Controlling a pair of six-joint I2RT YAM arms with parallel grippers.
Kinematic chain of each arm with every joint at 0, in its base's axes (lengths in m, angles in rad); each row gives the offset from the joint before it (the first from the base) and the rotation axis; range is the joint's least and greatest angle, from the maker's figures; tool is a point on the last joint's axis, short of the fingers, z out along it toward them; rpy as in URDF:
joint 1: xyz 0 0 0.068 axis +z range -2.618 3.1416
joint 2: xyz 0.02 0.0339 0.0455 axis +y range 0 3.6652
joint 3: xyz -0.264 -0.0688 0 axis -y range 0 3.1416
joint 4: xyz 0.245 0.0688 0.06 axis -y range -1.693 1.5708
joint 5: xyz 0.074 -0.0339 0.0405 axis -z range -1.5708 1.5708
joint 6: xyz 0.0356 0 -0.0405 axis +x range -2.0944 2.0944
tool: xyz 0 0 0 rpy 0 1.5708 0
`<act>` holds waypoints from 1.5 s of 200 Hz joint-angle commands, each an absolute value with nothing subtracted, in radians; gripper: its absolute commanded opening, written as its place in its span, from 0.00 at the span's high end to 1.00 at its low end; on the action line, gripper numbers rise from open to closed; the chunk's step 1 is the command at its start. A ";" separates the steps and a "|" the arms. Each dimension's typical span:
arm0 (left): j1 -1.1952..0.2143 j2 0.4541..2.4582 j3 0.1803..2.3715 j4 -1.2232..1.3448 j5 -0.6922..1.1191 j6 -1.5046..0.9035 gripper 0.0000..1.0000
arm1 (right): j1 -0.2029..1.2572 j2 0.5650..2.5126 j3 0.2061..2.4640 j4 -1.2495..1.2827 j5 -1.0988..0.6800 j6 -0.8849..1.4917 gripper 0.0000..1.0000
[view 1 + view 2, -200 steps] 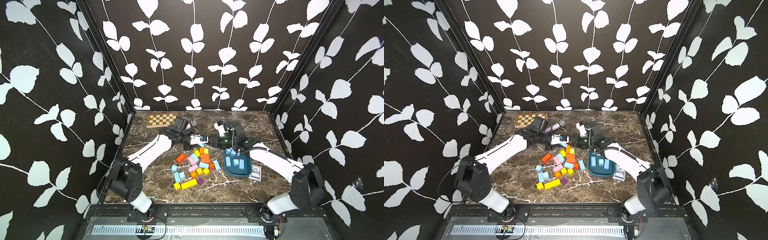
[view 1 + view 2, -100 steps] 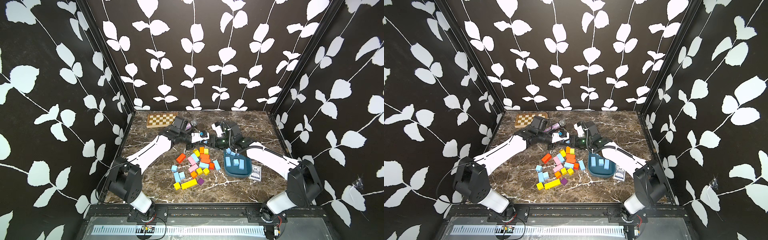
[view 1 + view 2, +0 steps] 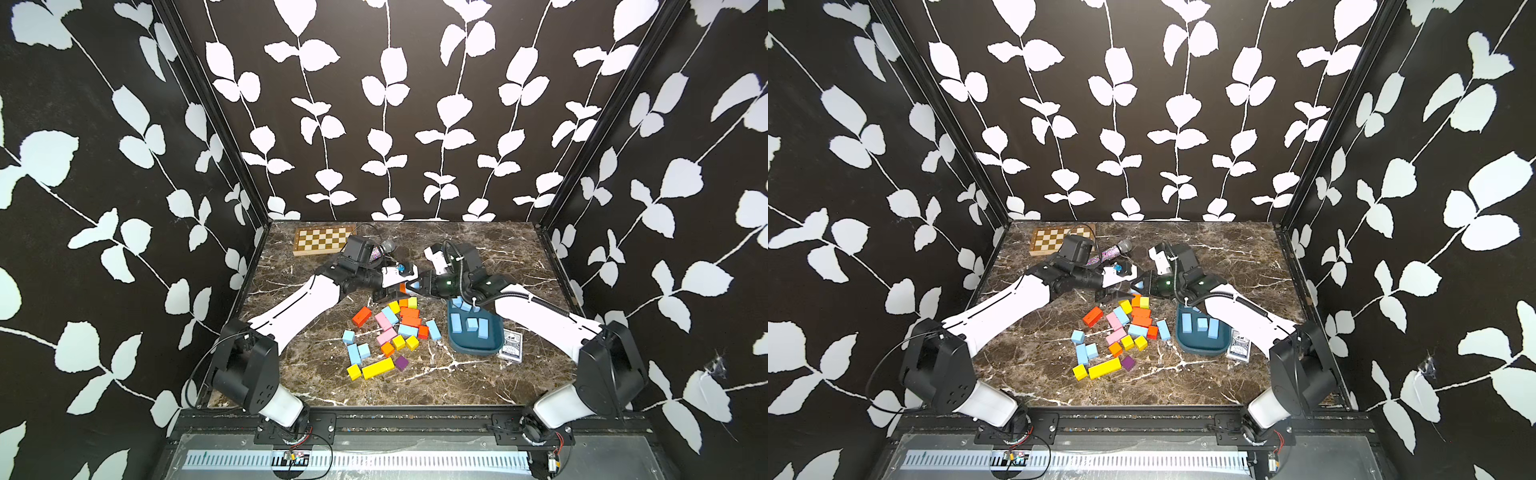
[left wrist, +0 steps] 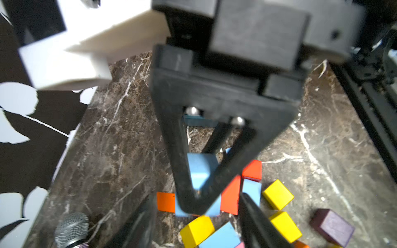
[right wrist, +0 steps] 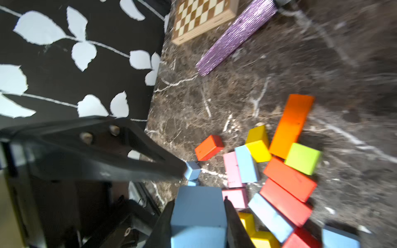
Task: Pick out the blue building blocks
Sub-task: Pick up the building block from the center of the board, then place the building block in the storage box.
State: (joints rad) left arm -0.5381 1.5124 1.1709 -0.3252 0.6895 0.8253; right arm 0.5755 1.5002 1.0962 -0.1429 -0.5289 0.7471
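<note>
While left fingers (image 4: 255, 221) gape, blue block (image 5: 198, 210) clamped between right fingers (image 5: 235, 229)

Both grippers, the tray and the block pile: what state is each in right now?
left gripper: open, holding nothing.
right gripper: shut on a blue block.
teal tray: upright, several blue blocks inside.
loose blue blocks: lying among the other coloured blocks, not yet picked.
</note>
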 commanded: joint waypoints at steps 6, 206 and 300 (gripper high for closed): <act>-0.542 1.466 1.157 -0.338 0.655 0.761 0.25 | 0.498 1.423 1.054 -0.221 -0.461 0.711 0.93; -0.522 1.613 1.180 -0.531 0.474 0.211 0.17 | 0.322 1.392 1.148 -0.911 -0.063 0.429 0.93; -0.522 1.575 1.111 -0.505 0.477 0.187 0.16 | 0.334 1.513 1.168 -0.954 0.005 0.439 0.89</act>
State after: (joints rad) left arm -0.5266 1.6188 1.1229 -0.5213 0.4671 0.2001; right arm 0.3283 1.4761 1.1294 -0.8932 -0.0727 0.4366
